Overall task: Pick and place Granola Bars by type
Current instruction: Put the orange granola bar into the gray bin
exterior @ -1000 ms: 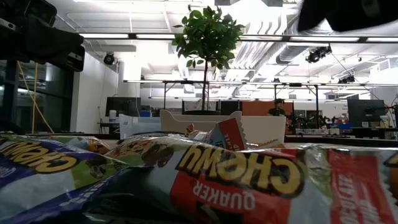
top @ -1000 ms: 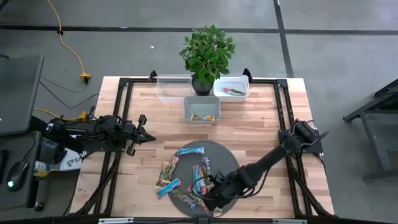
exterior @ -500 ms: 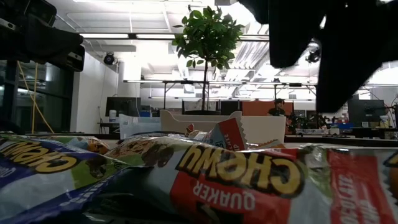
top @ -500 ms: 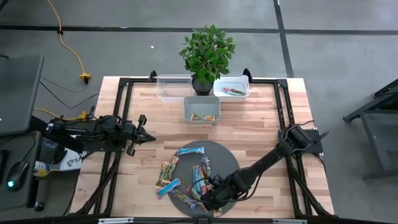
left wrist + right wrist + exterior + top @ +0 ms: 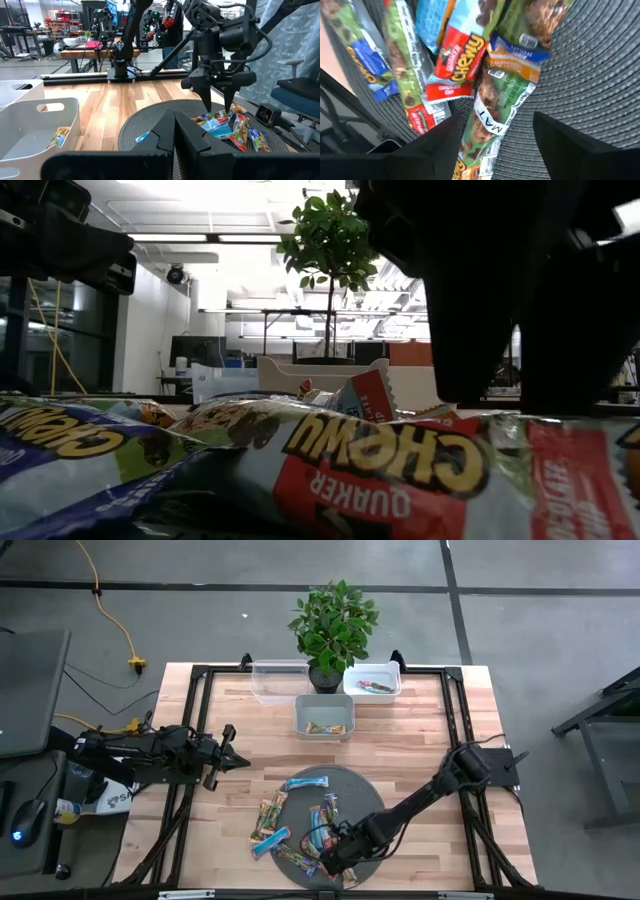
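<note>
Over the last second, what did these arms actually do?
The right gripper came down over the pile of granola bars on the round mat, its open fingers now straddling a green-wrapped bar; nothing is gripped yet. The left gripper, the bins and the plant did not move.

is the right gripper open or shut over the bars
Open. In the right wrist view the right gripper has its two fingers spread either side of a green-wrapped bar, not closed on it.
</note>
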Robot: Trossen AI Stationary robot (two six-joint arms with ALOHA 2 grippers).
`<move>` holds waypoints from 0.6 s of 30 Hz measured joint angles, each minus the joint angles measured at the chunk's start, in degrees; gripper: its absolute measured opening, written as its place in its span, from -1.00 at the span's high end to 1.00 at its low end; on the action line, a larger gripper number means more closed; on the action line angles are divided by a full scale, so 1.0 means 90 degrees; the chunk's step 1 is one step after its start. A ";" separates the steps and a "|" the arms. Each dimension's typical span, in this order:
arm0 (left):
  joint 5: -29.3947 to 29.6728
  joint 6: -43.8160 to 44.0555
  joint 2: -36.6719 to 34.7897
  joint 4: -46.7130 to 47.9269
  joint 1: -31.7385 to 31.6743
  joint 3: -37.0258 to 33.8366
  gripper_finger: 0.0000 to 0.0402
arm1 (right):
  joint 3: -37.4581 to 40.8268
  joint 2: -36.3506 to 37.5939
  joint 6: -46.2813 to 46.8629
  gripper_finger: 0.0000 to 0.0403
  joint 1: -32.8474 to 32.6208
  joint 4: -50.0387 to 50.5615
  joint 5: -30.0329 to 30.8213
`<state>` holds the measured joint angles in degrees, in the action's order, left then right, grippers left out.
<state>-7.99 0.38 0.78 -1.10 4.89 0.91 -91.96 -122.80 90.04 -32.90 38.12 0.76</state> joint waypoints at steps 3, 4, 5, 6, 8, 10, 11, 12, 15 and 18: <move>0.0001 0.0001 -0.0002 0.0000 0.0000 -0.0001 1.00 | 0.0000 -0.0097 -0.0001 -0.13 0.0002 -0.0079 -0.0083; 0.0002 0.0002 -0.0001 0.0000 0.0001 0.0000 1.00 | 0.0000 -0.0126 0.0000 -0.13 0.0005 -0.0121 -0.0113; 0.0002 0.0002 -0.0002 0.0000 0.0001 -0.0002 1.00 | 0.0000 -0.0152 0.0002 -0.13 0.0006 -0.0181 -0.0118; 0.0002 0.0002 -0.0001 0.0000 0.0001 -0.0002 1.00 | 0.0000 -0.0176 0.0002 -0.13 0.0013 -0.0242 -0.0124; 0.0008 0.0002 0.0000 0.0000 0.0002 -0.0002 1.00 | 0.0000 -0.0201 0.0002 -0.13 0.0032 -0.0338 -0.0137; 0.0034 0.0002 -0.0002 0.0000 0.0002 -0.0002 1.00 | 0.0000 -0.0229 0.0002 -0.13 0.0058 -0.0468 -0.0137; 0.0034 0.0000 -0.0002 0.0002 0.0000 0.0000 1.00 | 0.0000 -0.0231 0.0002 -0.13 0.0072 -0.0475 -0.0144; 0.0034 0.0001 -0.0002 0.0000 0.0001 -0.0002 1.00 | 0.0000 -0.0231 0.0002 -0.13 0.0083 -0.0473 -0.0149; 0.0032 0.0001 -0.0001 0.0002 0.0001 0.0000 1.00 | 0.0000 -0.0231 0.0002 -0.12 0.0125 -0.0453 -0.0155; 0.0029 0.0002 -0.0002 0.0002 0.0000 -0.0002 1.00 | 0.0000 -0.0234 0.0000 -0.09 0.0172 -0.0444 -0.0194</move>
<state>-7.73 0.40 0.76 -1.08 4.89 0.89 -91.96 -124.90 90.04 -31.35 34.12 -0.99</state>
